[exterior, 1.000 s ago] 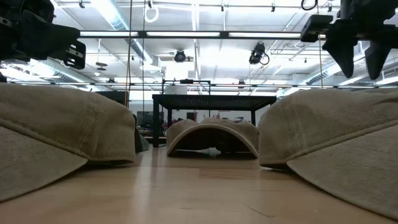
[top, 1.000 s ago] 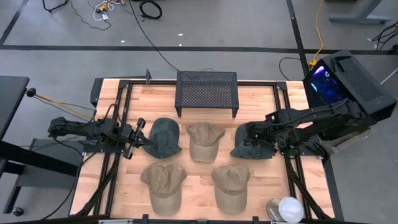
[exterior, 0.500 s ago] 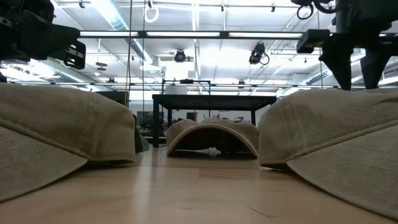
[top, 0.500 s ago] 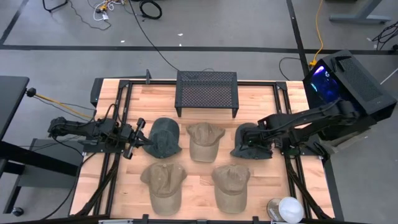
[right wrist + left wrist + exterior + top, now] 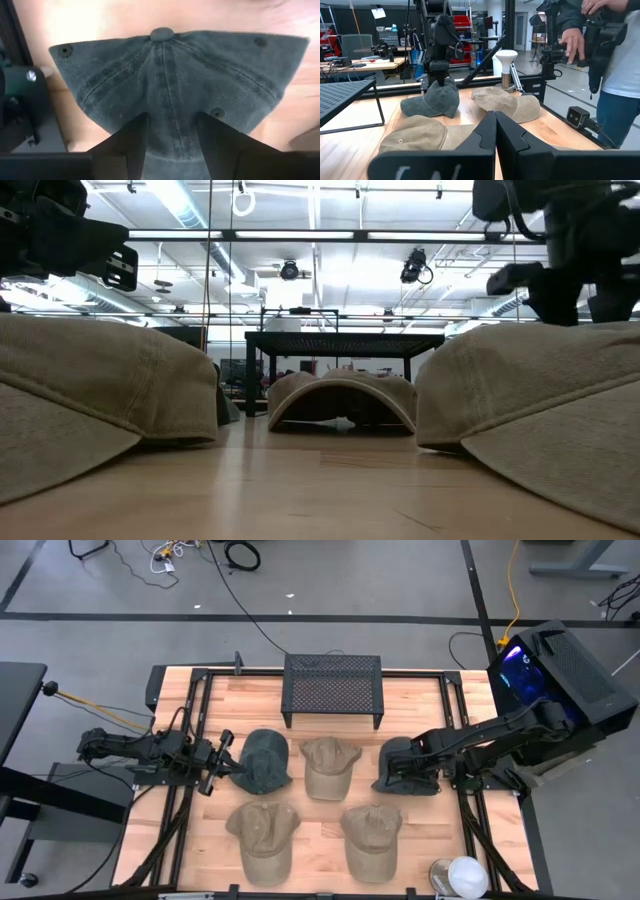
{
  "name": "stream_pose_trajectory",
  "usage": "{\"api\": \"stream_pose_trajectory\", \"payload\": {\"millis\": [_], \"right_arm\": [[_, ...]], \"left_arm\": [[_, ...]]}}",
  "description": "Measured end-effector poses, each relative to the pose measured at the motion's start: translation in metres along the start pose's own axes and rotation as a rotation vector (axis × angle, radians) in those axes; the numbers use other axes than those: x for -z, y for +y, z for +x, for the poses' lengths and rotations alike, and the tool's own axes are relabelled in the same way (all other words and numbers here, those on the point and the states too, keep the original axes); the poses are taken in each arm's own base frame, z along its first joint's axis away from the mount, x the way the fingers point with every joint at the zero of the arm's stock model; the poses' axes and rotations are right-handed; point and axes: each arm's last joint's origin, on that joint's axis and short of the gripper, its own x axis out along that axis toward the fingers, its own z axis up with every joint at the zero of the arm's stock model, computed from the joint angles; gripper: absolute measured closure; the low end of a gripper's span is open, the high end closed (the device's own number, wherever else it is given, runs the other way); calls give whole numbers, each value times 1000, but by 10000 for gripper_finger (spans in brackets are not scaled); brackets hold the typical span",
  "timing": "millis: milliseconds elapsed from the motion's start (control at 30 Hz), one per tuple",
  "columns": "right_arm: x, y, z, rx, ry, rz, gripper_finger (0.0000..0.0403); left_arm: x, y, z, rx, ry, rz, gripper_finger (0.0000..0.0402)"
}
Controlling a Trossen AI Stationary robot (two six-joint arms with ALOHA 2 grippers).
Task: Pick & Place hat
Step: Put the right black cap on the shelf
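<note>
A dark grey-green cap (image 5: 398,772) lies crown-up on the table's right side; its button (image 5: 161,34) and eyelets show in the right wrist view. My right gripper (image 5: 172,150) is open and stands directly over this cap, pointing down, one finger on either side of a strip of the crown; the left wrist view shows it (image 5: 438,75) at the cap's top (image 5: 430,100). My left gripper (image 5: 228,766) waits shut at the table's left, beside a second dark cap (image 5: 265,760). My right gripper comes at the dark cap's crown (image 5: 170,115) from above, fingers pointing down and spread to either side of a middle seam panel. The cap rests flat on the table. Whether the fingertips (image 5: 134,142) touch the cloth, I cannot tell.
Three tan caps lie on the table: one in the middle (image 5: 328,768), two near the front edge (image 5: 265,835) (image 5: 372,838). A black mesh rack (image 5: 332,688) stands at the far edge. A white-topped object (image 5: 460,877) sits at the near right corner. A person (image 5: 605,55) stands beyond the table's front edge.
My right gripper has moved down and slightly toward the table's left, coming over the right dark cap's crown with its fingers apart. The cap has stayed in place. The left arm has kept still.
</note>
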Motion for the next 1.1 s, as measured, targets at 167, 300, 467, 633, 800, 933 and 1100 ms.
{"api": "stream_pose_trajectory", "payload": {"millis": [167,300,467,633,800,933,1100], "right_arm": [[1,1,3,-2,32,0,238],[1,0,3,14,28,2,262],[0,-2,3,30,13,3,311],[0,-2,3,31,8,4,367],[0,-2,3,29,8,5,395],[0,-2,1,28,5,52,391],[-1,-4,-17,55,-5,116,398]], "left_arm": [[0,0,0,0,0,0,399],[0,0,0,0,1,0,399],[0,0,0,0,1,0,399],[0,0,0,0,0,0,399],[0,0,0,0,0,0,399],[0,0,0,0,0,0,399],[0,0,0,0,1,0,399]]}}
